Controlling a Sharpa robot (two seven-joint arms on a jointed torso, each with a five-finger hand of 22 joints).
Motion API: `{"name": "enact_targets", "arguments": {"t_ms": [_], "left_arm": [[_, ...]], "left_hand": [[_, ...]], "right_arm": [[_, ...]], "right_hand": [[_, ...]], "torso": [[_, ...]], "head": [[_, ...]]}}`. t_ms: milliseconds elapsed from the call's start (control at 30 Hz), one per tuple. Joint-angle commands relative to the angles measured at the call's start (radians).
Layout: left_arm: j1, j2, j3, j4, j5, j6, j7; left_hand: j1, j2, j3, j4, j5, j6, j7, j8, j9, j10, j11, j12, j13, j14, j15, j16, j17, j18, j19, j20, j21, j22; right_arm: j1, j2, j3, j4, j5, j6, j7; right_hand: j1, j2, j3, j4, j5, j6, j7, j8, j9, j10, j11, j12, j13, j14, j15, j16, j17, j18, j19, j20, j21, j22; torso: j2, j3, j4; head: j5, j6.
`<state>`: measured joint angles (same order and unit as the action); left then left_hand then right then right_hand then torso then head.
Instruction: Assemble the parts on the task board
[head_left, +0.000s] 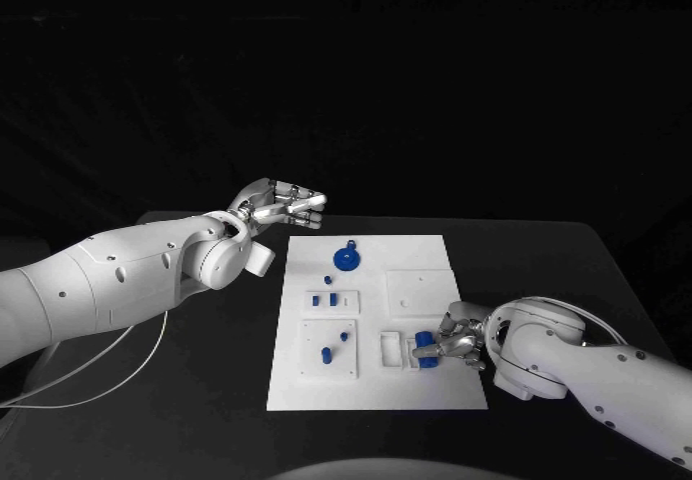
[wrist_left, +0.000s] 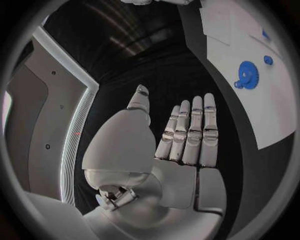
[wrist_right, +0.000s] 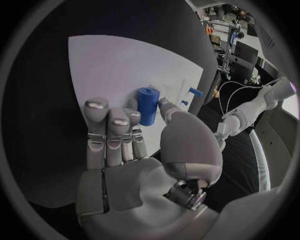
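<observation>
The white task board (head_left: 418, 250) lies in the middle of the black table. On its near right part my right hand (head_left: 459, 343) holds a blue cylinder (head_left: 428, 352); in the right wrist view the cylinder (wrist_right: 147, 105) sits pinched between the thumb and fingers (wrist_right: 119, 130), just above the board (wrist_right: 106, 65). My left hand (head_left: 278, 208) hovers off the board's far left corner, fingers straight and apart, holding nothing. A blue gear (head_left: 348, 259) stands near the far edge, also seen as the gear (wrist_left: 247, 75) in the left wrist view beyond the flat left hand (wrist_left: 184, 135).
Small blue pieces (head_left: 326, 298) stand in a block at the board's left middle, and another blue piece (head_left: 335, 348) lies in the plate nearer me. A white slot block (head_left: 392, 350) is beside the right hand. A white cable (head_left: 116, 370) loops on the table at the left.
</observation>
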<state>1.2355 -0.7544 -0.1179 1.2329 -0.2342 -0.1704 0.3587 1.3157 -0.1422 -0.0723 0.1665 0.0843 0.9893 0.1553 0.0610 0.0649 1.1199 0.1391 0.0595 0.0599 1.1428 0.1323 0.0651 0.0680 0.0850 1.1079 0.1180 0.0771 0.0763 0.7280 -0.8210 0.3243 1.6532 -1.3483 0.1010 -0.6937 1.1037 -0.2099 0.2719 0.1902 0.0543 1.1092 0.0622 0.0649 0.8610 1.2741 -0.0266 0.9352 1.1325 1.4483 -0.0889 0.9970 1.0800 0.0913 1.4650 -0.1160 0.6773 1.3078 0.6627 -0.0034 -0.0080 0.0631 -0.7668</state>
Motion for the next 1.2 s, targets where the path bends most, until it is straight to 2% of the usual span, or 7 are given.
{"name": "enact_targets", "arguments": {"t_ms": [33, 100, 167, 233, 467, 767, 1200], "left_arm": [[0.000, 0.002, 0.001, 0.002, 0.002, 0.016, 0.001], [0.000, 0.002, 0.000, 0.001, 0.002, 0.015, -0.002], [0.000, 0.001, 0.000, 0.001, 0.002, 0.016, -0.004], [0.000, 0.001, 0.000, 0.001, 0.002, 0.016, -0.006], [0.000, 0.001, 0.000, 0.001, 0.002, 0.020, -0.014], [0.000, -0.001, 0.000, -0.001, -0.001, 0.023, -0.021], [0.000, 0.001, -0.001, -0.001, -0.004, 0.030, -0.028]], "left_hand": [[0.001, -0.004, 0.000, 0.007, 0.001, -0.007, 0.002, 0.002, 0.001, -0.009, 0.000, 0.001, 0.001, -0.006, -0.002, -0.004, -0.001, 0.001, -0.007, -0.001, -0.003, -0.001], [0.001, -0.003, 0.001, 0.007, 0.001, -0.007, 0.002, 0.002, 0.001, -0.009, 0.000, 0.001, 0.001, -0.006, -0.002, -0.004, -0.001, 0.001, -0.006, -0.001, -0.003, -0.001], [0.002, -0.002, 0.001, 0.004, 0.000, -0.008, 0.002, 0.002, 0.001, -0.010, 0.000, 0.001, 0.001, -0.005, -0.002, -0.004, -0.001, 0.001, -0.006, -0.001, -0.003, -0.001], [0.001, 0.000, 0.002, 0.001, 0.000, -0.008, 0.003, 0.002, 0.001, -0.010, 0.000, 0.001, 0.001, -0.005, -0.002, -0.004, -0.001, 0.001, -0.005, 0.000, -0.003, -0.001], [0.000, 0.005, 0.005, -0.006, 0.001, -0.008, 0.003, 0.002, 0.001, -0.012, 0.001, 0.001, 0.001, -0.005, -0.002, -0.004, -0.001, 0.002, -0.004, 0.000, -0.003, -0.001], [0.000, 0.006, 0.006, -0.009, 0.002, -0.009, 0.003, 0.002, 0.001, -0.012, 0.001, 0.001, 0.001, -0.005, -0.001, -0.004, -0.001, 0.002, -0.004, 0.000, -0.003, -0.001], [-0.001, 0.004, 0.006, -0.012, 0.001, -0.011, 0.004, 0.002, 0.001, -0.015, 0.002, 0.001, 0.001, -0.006, -0.001, -0.004, -0.001, 0.003, -0.004, 0.000, -0.003, -0.001]], "right_arm": [[-0.009, 0.008, -0.011, -0.008, -0.009, 0.008, -0.029], [-0.009, 0.010, -0.015, -0.011, -0.012, 0.009, -0.030], [-0.009, 0.010, -0.019, -0.013, -0.015, 0.008, -0.031], [-0.009, 0.011, -0.022, -0.015, -0.018, 0.003, -0.031], [-0.009, 0.005, -0.026, -0.014, -0.011, -0.068, -0.030], [-0.006, -0.021, -0.016, 0.018, 0.092, -0.195, -0.005], [0.014, -0.032, 0.007, 0.060, 0.171, -0.219, 0.006]], "right_hand": [[0.015, 0.008, 0.023, -0.028, 0.000, -0.004, 0.003, -0.001, -0.510, -0.001, 0.002, 0.004, 0.001, 0.006, 0.000, -0.005, 0.001, -0.009, 0.052, 0.004, 0.005, 0.030], [0.025, 0.024, 0.065, -0.081, 0.022, -0.002, 0.005, -0.002, -0.510, -0.002, 0.002, 0.005, 0.001, 0.006, 0.000, -0.005, 0.001, -0.008, 0.052, 0.005, 0.007, 0.032], [0.056, 0.054, 0.097, -0.147, 0.143, 0.001, 0.002, -0.002, -0.516, -0.005, -0.001, 0.004, 0.000, 0.006, -0.003, -0.005, 0.001, -0.008, 0.052, 0.003, 0.006, 0.033], [0.072, 0.079, 0.120, -0.205, 0.204, 0.004, 0.002, -0.002, -0.521, -0.008, -0.004, 0.004, 0.001, 0.005, -0.004, -0.006, 0.000, -0.010, 0.052, 0.002, 0.007, 0.034], [0.023, 0.122, 0.213, -0.356, 0.241, 0.023, 0.001, -0.001, -0.529, -0.010, -0.008, 0.006, 0.000, 0.005, -0.007, -0.007, 0.000, -0.013, 0.053, -0.001, 0.014, 0.043], [-0.002, 0.130, 0.260, -0.428, 0.297, 0.055, 0.001, -0.002, -0.577, -0.006, -0.011, 0.000, -0.012, 0.004, -0.008, -0.008, -0.003, -0.016, 0.052, -0.003, 0.018, 0.057], [0.012, 0.143, 0.235, -0.454, 0.314, 0.084, -0.002, -0.002, -0.623, 0.002, -0.013, 0.004, -0.014, 0.004, -0.007, -0.007, -0.007, -0.019, 0.053, -0.002, 0.023, 0.070]], "torso": [[-0.001, -0.0002, 0.0010], [0.000, -0.0002, 0.0009], [0.000, 0.0001, 0.0002], [-0.001, 0.0001, 0.0003], [-0.001, 0.0007, -0.0009], [-0.001, 0.0002, -0.0004], [0.000, -0.0003, 0.0005]], "head": [[0.001, 0.000], [0.003, 0.002], [0.005, 0.003], [0.006, 0.003], [0.008, 0.002], [0.013, 0.005], [0.021, 0.003]]}}
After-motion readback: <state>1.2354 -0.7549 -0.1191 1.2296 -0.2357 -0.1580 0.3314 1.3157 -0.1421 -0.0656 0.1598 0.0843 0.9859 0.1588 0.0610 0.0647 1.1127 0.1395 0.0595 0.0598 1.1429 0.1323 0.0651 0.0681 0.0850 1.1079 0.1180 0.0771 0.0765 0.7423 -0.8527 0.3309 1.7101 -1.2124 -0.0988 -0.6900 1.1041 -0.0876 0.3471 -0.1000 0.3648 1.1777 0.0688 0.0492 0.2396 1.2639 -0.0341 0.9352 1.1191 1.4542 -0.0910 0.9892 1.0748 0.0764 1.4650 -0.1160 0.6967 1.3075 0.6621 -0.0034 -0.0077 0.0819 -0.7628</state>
